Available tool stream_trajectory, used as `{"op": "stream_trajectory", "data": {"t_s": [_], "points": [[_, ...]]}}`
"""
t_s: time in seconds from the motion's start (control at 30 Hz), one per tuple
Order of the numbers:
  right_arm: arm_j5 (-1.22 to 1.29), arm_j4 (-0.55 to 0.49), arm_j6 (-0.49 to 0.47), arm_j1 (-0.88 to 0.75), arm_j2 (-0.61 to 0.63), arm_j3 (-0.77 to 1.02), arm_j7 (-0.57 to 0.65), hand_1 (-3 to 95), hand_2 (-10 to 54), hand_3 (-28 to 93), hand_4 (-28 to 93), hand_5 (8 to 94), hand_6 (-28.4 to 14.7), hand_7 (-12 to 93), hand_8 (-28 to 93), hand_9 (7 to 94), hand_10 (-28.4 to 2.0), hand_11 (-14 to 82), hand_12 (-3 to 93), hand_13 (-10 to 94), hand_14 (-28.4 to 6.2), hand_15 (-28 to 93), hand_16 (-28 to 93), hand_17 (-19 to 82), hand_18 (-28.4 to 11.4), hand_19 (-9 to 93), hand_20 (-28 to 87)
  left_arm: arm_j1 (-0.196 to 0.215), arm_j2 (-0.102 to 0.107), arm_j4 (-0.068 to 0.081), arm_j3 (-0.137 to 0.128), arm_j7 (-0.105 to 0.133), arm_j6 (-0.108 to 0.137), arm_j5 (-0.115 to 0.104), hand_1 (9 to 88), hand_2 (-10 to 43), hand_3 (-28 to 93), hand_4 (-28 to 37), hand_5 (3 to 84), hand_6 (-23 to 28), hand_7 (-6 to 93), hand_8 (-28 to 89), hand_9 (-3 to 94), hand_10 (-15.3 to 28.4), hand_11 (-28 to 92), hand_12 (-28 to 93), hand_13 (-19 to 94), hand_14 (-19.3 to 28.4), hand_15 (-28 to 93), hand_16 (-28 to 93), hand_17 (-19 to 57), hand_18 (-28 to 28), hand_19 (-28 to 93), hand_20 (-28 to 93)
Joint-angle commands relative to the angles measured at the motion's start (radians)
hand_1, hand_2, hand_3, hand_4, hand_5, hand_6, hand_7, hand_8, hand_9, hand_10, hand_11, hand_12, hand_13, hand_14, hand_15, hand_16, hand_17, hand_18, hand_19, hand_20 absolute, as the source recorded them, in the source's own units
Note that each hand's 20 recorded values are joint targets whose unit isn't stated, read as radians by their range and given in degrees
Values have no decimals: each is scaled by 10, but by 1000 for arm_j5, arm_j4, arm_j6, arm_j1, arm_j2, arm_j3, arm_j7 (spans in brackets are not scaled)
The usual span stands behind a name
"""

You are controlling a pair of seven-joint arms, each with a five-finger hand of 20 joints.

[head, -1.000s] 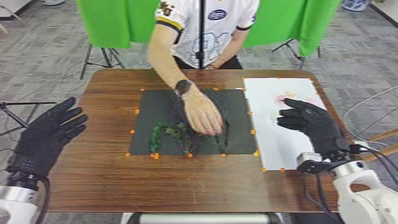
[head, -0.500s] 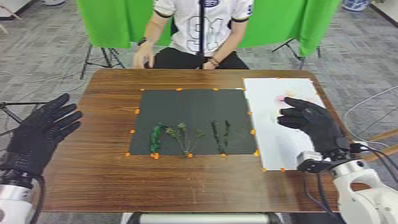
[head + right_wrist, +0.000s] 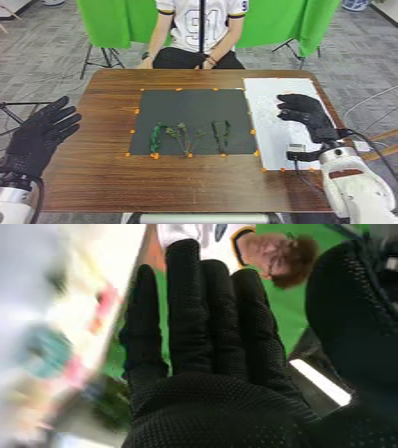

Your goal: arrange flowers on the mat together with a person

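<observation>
Greens on a dark mat, between two black-gloved hands.
Right hand [image 3: 302, 107]: over the white sheet [image 3: 275, 145], fingers straight and loosely together, thumb apart, holding nothing; not touching the sheet. Left hand [image 3: 40, 131]: at the opposite side of the table [image 3: 169, 185], fingers spread, empty. Dark mat [image 3: 194, 107]: between the hands, orange tape along its edges. On its near part, three items: leafy green sprig [image 3: 155, 139], nearest the left hand; branching sprig [image 3: 186, 142], in the middle; pair of slim dark stems [image 3: 220, 136], nearest the right hand. Pink shapes [image 3: 107, 300], blurred: beside the right hand's fingers in the wrist view.
</observation>
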Motion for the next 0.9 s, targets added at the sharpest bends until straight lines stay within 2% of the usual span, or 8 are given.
{"op": "stream_trajectory", "data": {"t_s": [0.03,0.07,0.1,0.17,0.33,0.5,0.9], "points": [[-730,138,285,163,163,-201,159,339,-95,805,-282,433,-13,318,-145,472,-101,264,250,475,-72,439,251,211,-175,614,396,18,4,2,0,-3,7,-5,255,-40,695,-249,330,44,157,-78,282,123,173,201,223,148,254,43,-79,229,449,126],[-786,156,296,182,176,-226,193,337,-95,806,-282,431,-12,325,-147,468,-101,269,250,469,-73,452,249,210,-175,618,400,19,4,2,-3,-3,7,-5,255,-39,694,-249,330,44,156,-78,282,122,173,201,223,149,254,43,-80,229,449,126],[-837,155,256,190,186,-236,227,336,-95,808,-282,431,-12,329,-149,467,-101,272,251,466,-73,466,249,209,-174,621,404,20,5,3,-4,-6,5,-6,255,-39,694,-249,330,45,156,-78,283,123,173,201,223,149,254,43,-80,229,448,126],[-897,172,236,219,214,-281,295,332,-95,812,-283,431,-11,334,-153,466,-102,281,253,463,-74,497,248,207,-173,629,412,19,4,2,-6,-11,1,-2,255,-37,693,-249,331,45,156,-77,283,124,173,201,223,148,254,43,-79,229,448,126],[-932,207,173,273,271,-352,371,334,-95,808,-283,468,-16,315,-151,494,-98,303,254,485,-82,584,248,212,-172,655,429,20,6,1,-4,-10,-3,-2,256,-34,692,-247,330,44,156,-77,283,123,174,201,224,149,255,43,-80,229,448,126],[-930,224,127,306,296,-393,367,334,-95,810,-283,480,-11,322,-149,503,-98,324,263,488,-87,613,245,213,-173,662,436,25,-6,-2,-12,-18,-9,5,256,-34,692,-247,330,44,155,-77,283,122,174,201,224,149,255,43,-80,229,448,126],[-968,278,15,391,312,-488,405,354,-95,809,-283,520,10,368,-163,558,-99,408,294,531,-83,648,255,226,-171,682,447,19,-4,0,-12,-22,-13,6,258,-29,691,-248,331,45,156,-77,283,123,173,201,224,150,255,43,-80,229,448,126]]}}
